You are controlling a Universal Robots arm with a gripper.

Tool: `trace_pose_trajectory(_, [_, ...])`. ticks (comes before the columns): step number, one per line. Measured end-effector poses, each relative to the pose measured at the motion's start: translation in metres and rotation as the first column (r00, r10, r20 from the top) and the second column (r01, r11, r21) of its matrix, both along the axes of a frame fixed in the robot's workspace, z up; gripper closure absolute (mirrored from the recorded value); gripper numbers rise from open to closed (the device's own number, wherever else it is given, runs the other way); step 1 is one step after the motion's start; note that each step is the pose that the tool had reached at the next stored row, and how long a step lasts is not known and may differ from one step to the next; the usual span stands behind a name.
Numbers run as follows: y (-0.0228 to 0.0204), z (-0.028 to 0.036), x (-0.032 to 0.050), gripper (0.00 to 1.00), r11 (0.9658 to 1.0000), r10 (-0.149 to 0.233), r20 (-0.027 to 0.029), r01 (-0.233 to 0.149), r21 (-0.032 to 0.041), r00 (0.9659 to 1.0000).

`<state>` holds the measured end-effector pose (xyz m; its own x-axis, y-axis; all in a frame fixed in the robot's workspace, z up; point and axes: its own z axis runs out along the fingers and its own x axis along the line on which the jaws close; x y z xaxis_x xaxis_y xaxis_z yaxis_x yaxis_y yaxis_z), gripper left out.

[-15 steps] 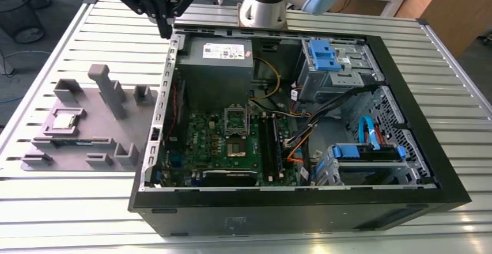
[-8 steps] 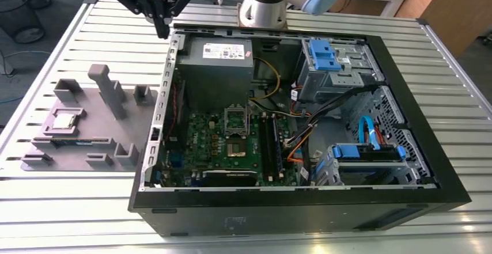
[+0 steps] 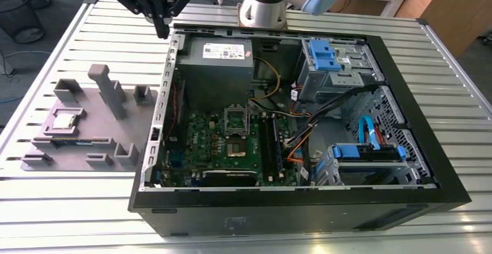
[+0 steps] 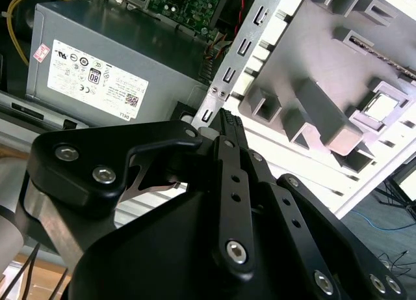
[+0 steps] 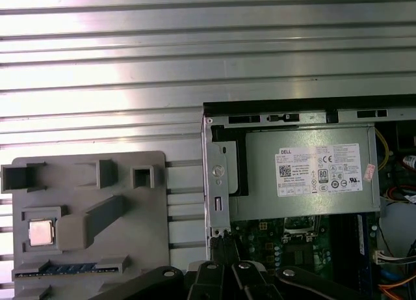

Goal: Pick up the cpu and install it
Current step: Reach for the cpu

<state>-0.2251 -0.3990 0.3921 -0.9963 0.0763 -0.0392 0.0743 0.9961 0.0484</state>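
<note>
**A:** cpu (image 3: pixel 65 120) orientation?

**B:** It lies flat with the silver top up. It's square, so there's no long axis. Its edges run parallel to the edges of the grey fixture tray (image 3: pixel 96 130).

**A:** What's in the tray?

**B:** The cpu sits in a square recess. A memory stick (image 5: pixel 68 269) stands on edge in a slot just beside it. The tray's other pockets and posts carry nothing that I can make out.

**A:** Case?

**B:** The open PC case (image 3: pixel 307 202) lies on its side. Inside are the grey power supply (image 3: pixel 218 72), the green motherboard (image 3: pixel 207 144), cables, and drive cages with blue latches (image 3: pixel 330 58).

**A:** Gripper?

**B:** The gripper (image 3: pixel 163 32) hangs over the case rim at the power-supply corner. Its fingers (image 4: pixel 232 158) are pressed together with nothing between them.

**A:** cpu vs gripper?

**B:** They're well apart. In the exterior view the cpu is toward the exterior view's left of the gripper and nearer the camera. It sits outside the case, on the tray next to it, and nothing touches it.
</note>
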Motion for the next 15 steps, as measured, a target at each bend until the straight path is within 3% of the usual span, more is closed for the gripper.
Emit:
trace_pose_trajectory(5, [0.0000,-0.0001,-0.0028,0.89,1.0000,0.000,0.0000,0.000,0.0000,1.0000])
trace_pose_trajectory(12, [0.0000,-0.0007,-0.0133,0.89,1.0000,0.000,0.0000,0.000,0.0000,1.0000])
trace_pose_trajectory(14, [0.0000,-0.0009,-0.0172,0.89,1.0000,0.000,0.0001,0.000,0.0001,1.0000])
trace_pose_trajectory(15, [0.0000,-0.0013,-0.0273,0.89,1.0000,0.000,0.0000,0.000,0.0000,1.0000])
